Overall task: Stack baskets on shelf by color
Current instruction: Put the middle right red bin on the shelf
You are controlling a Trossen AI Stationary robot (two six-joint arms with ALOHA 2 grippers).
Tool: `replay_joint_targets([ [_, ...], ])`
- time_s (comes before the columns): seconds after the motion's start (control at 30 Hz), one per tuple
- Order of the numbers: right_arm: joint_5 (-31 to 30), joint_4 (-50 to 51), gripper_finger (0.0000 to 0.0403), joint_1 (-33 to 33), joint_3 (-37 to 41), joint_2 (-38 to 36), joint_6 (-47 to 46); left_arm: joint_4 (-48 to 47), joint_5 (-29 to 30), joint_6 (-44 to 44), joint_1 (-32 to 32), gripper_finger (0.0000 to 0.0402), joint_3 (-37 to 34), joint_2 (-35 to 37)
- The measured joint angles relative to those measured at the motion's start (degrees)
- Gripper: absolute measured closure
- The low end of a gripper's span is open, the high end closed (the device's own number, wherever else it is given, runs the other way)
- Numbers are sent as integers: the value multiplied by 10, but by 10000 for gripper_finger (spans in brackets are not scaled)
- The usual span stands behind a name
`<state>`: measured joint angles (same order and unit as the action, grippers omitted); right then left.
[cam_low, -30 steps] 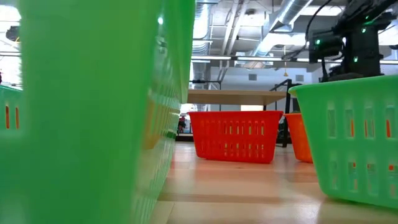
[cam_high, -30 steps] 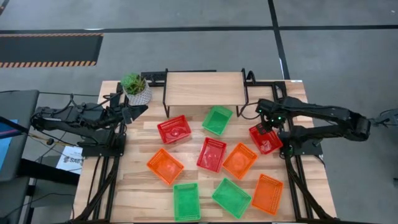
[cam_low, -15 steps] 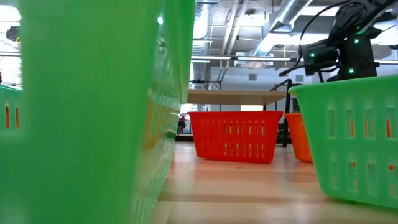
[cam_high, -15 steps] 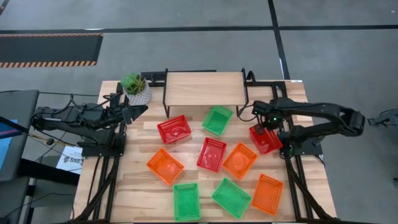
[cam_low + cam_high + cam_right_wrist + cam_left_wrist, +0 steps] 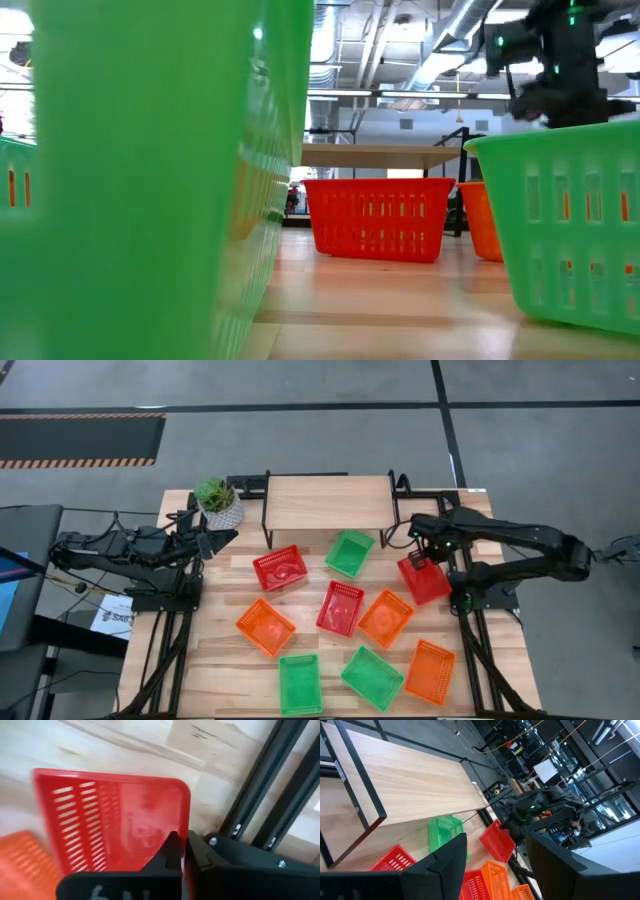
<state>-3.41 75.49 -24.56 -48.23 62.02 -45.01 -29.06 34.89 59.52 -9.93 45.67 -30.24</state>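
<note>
Wooden desk (image 5: 220,660) under grey floor: left hand (image 5: 222,540) waits at nine o'clock, fingers parted; shelf (image 5: 330,502) at twelve; baskets (image 5: 340,607) scattered centrally — right hand (image 5: 420,560) at three pinches a red basket (image 5: 425,582) rim, tilted

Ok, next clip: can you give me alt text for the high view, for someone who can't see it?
Seen from above, the right gripper is shut on the rim of a red basket at the table's right edge, near the bare wooden shelf. Eight more red, orange and green baskets lie scattered on the table, and the left gripper waits beside a potted plant.
</note>
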Motion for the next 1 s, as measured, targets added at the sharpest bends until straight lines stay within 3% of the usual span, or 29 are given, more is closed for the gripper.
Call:
replay_joint_targets([
  [0.33, 22, 92, 402, 48, -208, -13, -55, 0, 0, 7, 0, 209, 0, 0],
  [0.6, 6, 25, 402, 56, -328, -13, -72, 0, 0, 10, 0, 209, 0, 0],
  [0.83, -9, -131, 402, -45, -331, 27, -25, 0, 2, 10, 0, 209, 0, 0],
  [1.0, 71, -198, 402, -144, -331, 98, 29, 0, 3, 11, 0, 209, 0, 0],
])
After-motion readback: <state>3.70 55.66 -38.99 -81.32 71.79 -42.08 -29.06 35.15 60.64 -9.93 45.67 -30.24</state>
